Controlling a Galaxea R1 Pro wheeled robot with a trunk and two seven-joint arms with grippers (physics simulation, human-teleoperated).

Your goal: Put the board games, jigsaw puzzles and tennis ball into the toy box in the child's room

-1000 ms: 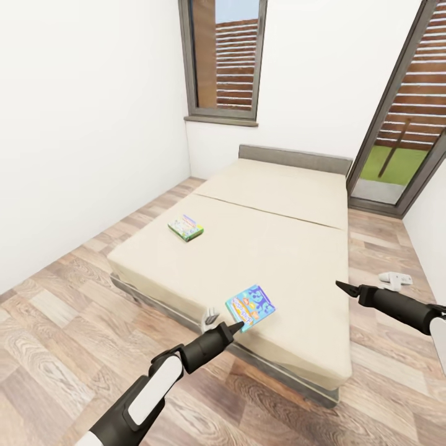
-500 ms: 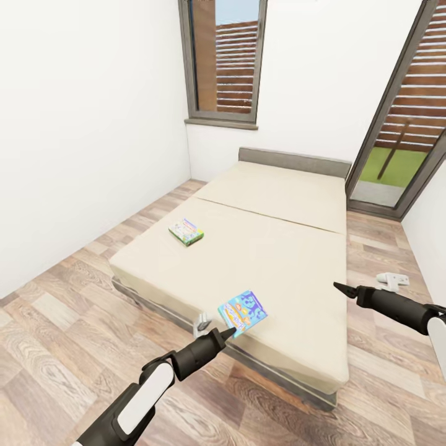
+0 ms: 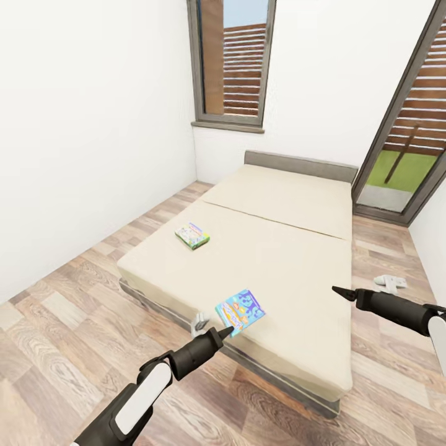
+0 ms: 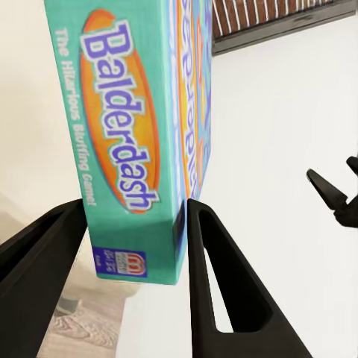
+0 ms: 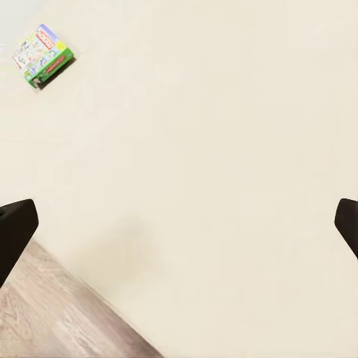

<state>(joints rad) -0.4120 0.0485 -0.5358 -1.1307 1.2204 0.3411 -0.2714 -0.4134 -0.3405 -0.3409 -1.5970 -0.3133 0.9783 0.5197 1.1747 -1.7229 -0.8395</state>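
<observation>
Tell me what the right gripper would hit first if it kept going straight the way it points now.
Most likely the bed: the right gripper, open and empty, points across the mattress, bare ahead of its fingers. The green board game lies well off that line. Depth is hard to judge.

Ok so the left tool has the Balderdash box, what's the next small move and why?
Probably lift it clear of the bed. The left tool is shut on the Balderdash box at the mattress edge, and the toy box isn't in sight, so carrying comes next. The green board game waits.

Balderdash box [image 4: 142, 134] top cut off by frame edge, green box [image 3: 192, 235] lettering too small
</observation>
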